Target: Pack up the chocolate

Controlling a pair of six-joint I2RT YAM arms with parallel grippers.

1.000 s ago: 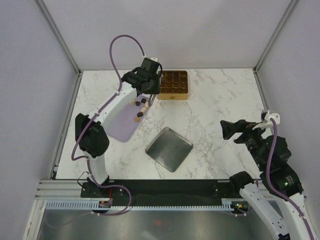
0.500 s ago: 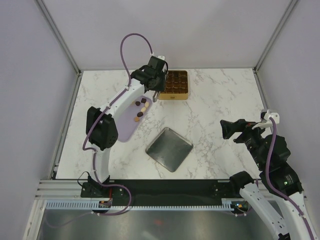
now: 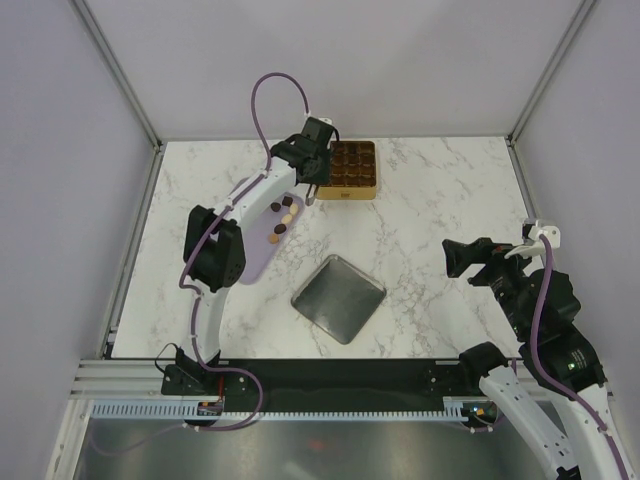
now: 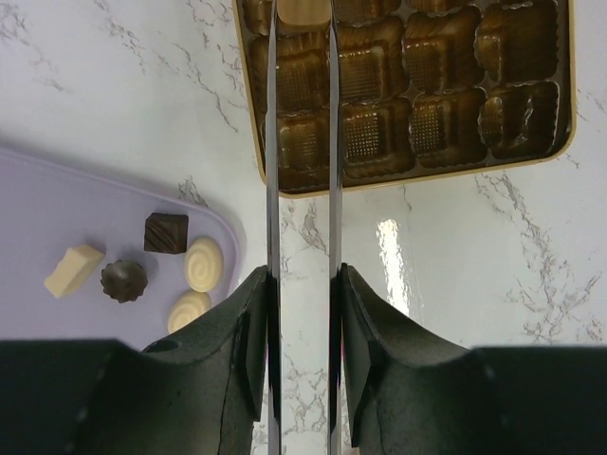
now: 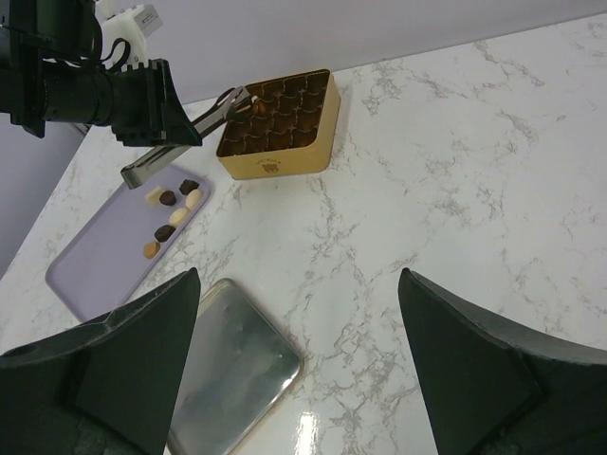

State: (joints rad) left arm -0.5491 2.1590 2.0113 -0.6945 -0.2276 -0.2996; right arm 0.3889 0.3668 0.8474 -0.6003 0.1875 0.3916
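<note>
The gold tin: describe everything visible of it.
The gold tin is square, shallow, shiny-walled and lidless. It sits flat on the marble table at the far side, just right of the lilac board. Inside, a glossy brown tray forms a grid of square cells; those seen close look empty. The left gripper hangs over its board-side cells, a brown piece between its fingers.

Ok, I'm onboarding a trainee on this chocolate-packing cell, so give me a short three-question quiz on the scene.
1. Multiple choice: the loose chocolate pieces lie on A) the lilac board, B) the metal tray, C) bare marble.
2. True or false: the right gripper is shut on a piece.
3. Over what do the fingertips of the left gripper reach?
Key: 1 A. 2 False: it is open and holds nothing. 3 The gold tin.
</note>
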